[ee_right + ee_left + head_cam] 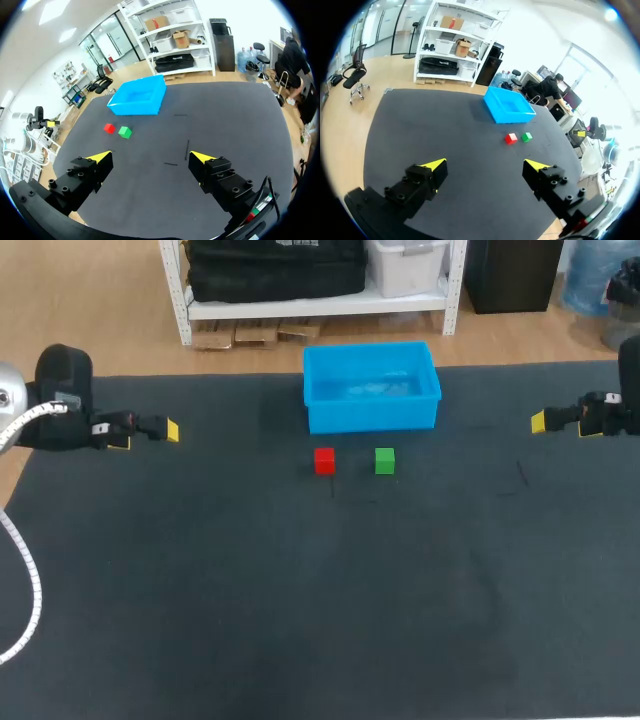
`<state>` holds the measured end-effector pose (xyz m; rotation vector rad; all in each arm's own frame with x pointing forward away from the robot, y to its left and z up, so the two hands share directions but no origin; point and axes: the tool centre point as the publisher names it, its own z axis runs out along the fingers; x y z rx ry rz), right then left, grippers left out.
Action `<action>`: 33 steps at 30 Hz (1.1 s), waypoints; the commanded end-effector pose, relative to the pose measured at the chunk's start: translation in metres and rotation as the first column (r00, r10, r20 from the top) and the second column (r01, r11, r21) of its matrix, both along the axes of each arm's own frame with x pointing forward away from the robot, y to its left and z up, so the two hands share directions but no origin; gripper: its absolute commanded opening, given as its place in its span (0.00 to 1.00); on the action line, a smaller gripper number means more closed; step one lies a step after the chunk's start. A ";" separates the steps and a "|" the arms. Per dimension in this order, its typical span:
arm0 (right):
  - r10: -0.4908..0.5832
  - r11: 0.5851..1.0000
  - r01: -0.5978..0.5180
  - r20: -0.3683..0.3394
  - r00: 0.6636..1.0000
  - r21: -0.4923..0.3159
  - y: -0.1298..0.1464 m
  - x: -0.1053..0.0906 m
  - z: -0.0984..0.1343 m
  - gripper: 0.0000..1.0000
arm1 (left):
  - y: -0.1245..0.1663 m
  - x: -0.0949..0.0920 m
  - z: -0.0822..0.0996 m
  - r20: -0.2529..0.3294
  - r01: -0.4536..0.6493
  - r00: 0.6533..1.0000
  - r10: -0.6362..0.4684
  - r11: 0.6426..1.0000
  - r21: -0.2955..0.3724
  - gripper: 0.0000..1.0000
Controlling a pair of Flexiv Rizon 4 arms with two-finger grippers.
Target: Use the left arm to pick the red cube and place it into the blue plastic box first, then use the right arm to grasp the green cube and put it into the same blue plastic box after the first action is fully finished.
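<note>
red cube [324,460] beside green cube [385,460], near blue plastic box [371,412]

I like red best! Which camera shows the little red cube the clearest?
The head view: the red cube sits plain and unblocked, in front of the blue box, apart from the green cube. Both wrist views show it too, but tiny and far off.
</note>
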<state>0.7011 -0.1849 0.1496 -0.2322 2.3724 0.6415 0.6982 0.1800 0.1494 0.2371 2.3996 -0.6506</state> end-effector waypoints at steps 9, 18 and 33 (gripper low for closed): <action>0.000 1.000 0.000 0.000 1.000 -0.001 0.000 0.000 0.000 1.00 | -0.007 0.014 0.010 -0.120 -0.024 0.992 0.039 0.993 0.119 1.00; 0.000 1.000 0.000 0.000 1.000 -0.001 0.000 0.000 0.000 1.00 | -0.013 0.021 0.004 -0.190 -0.029 0.979 0.072 0.975 0.223 1.00; 0.000 1.000 0.000 0.000 1.000 -0.001 0.000 0.000 0.000 1.00 | -0.025 0.035 -0.003 -0.238 -0.041 0.963 0.123 0.946 0.322 1.00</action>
